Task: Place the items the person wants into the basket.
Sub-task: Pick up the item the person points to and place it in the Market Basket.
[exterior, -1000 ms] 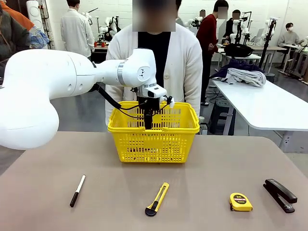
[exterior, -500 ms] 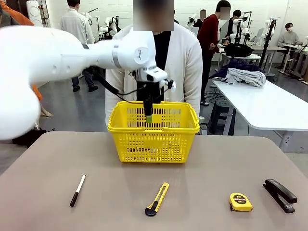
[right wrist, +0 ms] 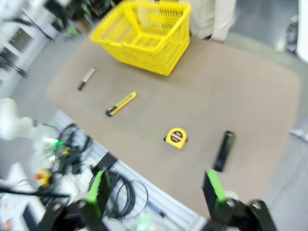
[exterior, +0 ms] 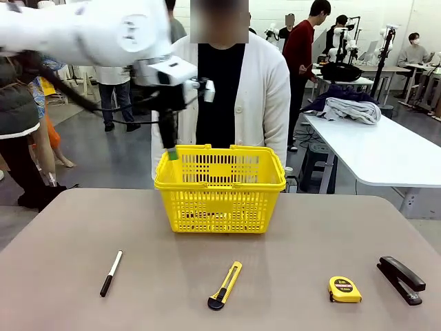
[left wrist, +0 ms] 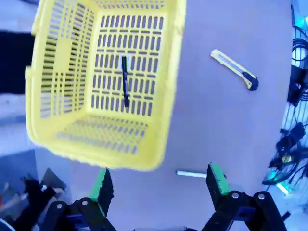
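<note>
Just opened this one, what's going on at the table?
The left gripper hangs open and empty by the far left corner of the yellow basket, which already holds a thin black pen. The marker, tape measure, utility knife and stapler lie on the table in front. The person stands behind the basket; the right gripper is open, high above the table.

Robotics lab, white worktables (exterior: 386,158), cable tangles (right wrist: 122,192), other people (exterior: 301,55) behind

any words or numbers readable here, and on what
"2m": tape measure, top of its black label, only just legible.
Smaller print under it: too small to read.
Basket, knife, marker, stapler: no print that I can make out.
</note>
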`<action>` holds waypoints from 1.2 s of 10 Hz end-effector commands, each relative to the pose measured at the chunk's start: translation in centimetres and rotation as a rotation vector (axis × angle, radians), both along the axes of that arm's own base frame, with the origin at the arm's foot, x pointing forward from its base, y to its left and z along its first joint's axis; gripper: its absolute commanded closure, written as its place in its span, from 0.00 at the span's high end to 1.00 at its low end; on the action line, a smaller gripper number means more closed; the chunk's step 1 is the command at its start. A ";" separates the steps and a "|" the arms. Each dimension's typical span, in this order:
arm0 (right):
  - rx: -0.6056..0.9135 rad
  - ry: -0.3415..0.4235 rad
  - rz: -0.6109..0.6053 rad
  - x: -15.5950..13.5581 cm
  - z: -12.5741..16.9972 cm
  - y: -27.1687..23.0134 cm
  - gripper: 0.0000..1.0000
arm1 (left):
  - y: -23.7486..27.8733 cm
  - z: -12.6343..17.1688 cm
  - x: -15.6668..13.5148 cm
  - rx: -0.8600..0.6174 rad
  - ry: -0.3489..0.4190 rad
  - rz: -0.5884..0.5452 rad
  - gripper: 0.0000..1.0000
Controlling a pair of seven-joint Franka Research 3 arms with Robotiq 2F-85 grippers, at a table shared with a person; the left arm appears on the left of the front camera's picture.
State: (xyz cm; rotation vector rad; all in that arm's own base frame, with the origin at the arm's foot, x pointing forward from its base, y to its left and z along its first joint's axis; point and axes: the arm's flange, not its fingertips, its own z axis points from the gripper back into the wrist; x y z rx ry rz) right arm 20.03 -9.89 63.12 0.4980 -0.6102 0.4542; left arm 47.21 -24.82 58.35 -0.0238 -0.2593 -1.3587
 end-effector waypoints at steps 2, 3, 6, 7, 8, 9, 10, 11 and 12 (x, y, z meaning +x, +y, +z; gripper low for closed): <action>0.008 0.000 0.014 0.0 -0.1 0.1 1.00 | 7.1 -4.1 -7.0 -0.122 -0.047 0.088 1.00; 0.008 0.000 0.014 0.0 -0.1 0.1 1.00 | 8.2 -4.8 -7.0 -0.119 -0.023 0.113 1.00; 0.008 0.000 0.014 0.0 -0.1 0.1 1.00 | 10.4 -6.0 -6.1 -0.131 0.023 0.187 1.00; 0.008 0.000 0.014 0.0 -0.1 0.1 1.00 | 10.3 -6.2 -5.4 -0.111 0.035 0.226 1.00; 0.008 0.000 0.014 0.0 -0.1 0.1 1.00 | 10.9 -6.3 -6.8 -0.104 0.023 0.178 1.00; 0.008 0.000 0.014 0.0 -0.1 0.1 1.00 | 10.9 -6.3 -6.8 -0.104 0.023 0.178 1.00; 0.008 0.000 0.014 0.0 -0.1 0.1 1.00 | 10.9 -6.3 -6.8 -0.104 0.023 0.178 1.00; 0.008 0.000 0.014 0.0 -0.1 0.1 1.00 | 10.9 -6.3 -6.8 -0.104 0.023 0.178 1.00; 0.008 0.000 0.014 0.0 -0.1 0.1 1.00 | 10.9 -6.3 -6.8 -0.104 0.023 0.178 1.00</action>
